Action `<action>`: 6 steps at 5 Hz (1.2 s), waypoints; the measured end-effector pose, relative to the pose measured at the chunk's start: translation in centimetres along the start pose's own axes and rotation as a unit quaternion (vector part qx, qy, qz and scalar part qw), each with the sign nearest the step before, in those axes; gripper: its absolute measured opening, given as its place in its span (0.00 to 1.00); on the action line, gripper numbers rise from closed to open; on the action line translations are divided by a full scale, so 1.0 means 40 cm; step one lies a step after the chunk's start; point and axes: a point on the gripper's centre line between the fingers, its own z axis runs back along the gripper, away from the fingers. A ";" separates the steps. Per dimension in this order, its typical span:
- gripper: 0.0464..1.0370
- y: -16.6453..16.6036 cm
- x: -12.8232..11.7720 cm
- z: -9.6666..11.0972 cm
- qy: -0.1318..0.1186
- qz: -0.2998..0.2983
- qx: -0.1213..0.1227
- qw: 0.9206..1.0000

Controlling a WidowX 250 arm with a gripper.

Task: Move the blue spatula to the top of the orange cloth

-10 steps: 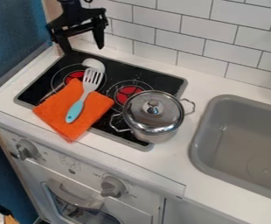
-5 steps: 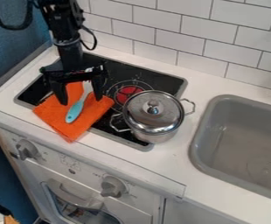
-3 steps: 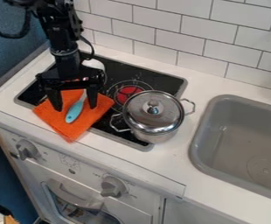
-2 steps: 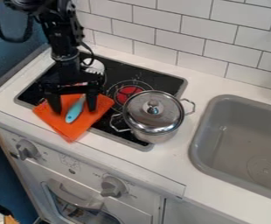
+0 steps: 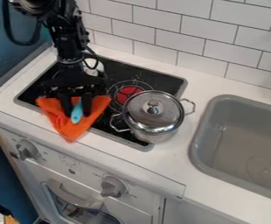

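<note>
Orange fabric comes first from the left: the cloth [image 5: 71,129] lies across the front left part of the black hob [image 5: 156,82], its near corner hanging over onto the white counter [image 5: 161,158]. Its folds bunch up beside the fingers, likely because the tips press into it and gather it inward.

Over it hangs the claw [image 5: 76,113], partly open, one finger either side of the blue spatula [image 5: 77,109]. That placing makes sense: closing would pinch the narrow handle from both sides. Whether the fingers already touch it I cannot tell. The handle's end points toward the near edge, within the cloth's outline; the rest is hidden by the claw.

So the spatula seems to be on the cloth already, and "top" may mean the cloth's far end. The step in hand looks like the grasp, with the shift itself still to do. A straight lift after closing would suit, since any fabric caught with the handle could drag along.

Further right, the lidded steel pot [image 5: 154,114] stands near the cloth but apart from it, leaving the claw room. The grey sink [image 5: 243,144], at far right, plays no part.
</note>
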 end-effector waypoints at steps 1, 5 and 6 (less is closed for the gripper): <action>0.30 -0.003 -0.001 0.000 0.001 -0.001 -0.004 1.000; 0.30 -0.059 -0.024 0.118 -0.011 -0.019 -0.067 0.998; 0.30 -0.066 -0.029 0.137 0.001 -0.002 -0.086 0.996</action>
